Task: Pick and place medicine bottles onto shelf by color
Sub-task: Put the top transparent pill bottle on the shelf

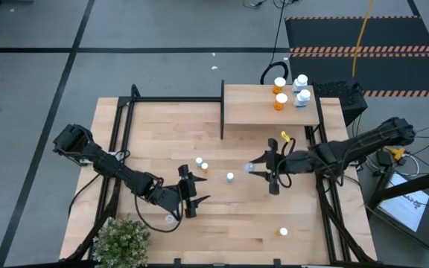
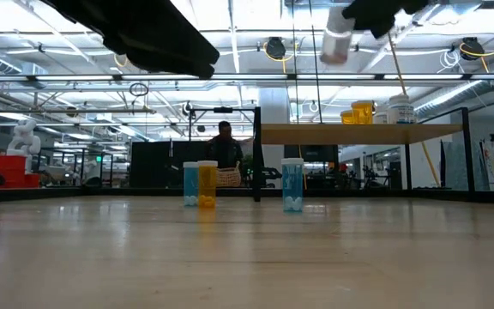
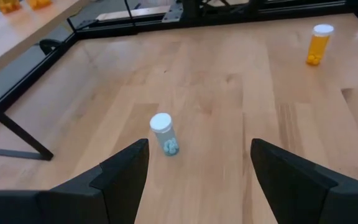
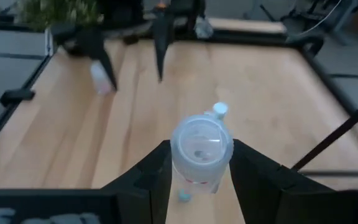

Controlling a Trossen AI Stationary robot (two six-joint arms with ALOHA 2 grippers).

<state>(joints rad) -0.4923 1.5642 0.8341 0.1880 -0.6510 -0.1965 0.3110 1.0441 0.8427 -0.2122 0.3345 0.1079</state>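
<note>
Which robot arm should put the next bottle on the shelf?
Probably the right: its gripper already holds a clear bottle lifted off the table, near the shelf. The left gripper is open and empty.

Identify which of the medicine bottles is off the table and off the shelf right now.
The pale blue bottle clamped between the right gripper fingers, held up in the air. Every other bottle stands on the table or the shelf.

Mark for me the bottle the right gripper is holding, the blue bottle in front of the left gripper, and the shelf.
Held bottle [image 4: 201, 146]: right wrist view, on its clear cap end, between the fingers.
Blue bottle [image 3: 165, 135]: left wrist view, on its body below the white cap.
Shelf [image 1: 255, 113]: high view, on bare wood at its near side.
</note>
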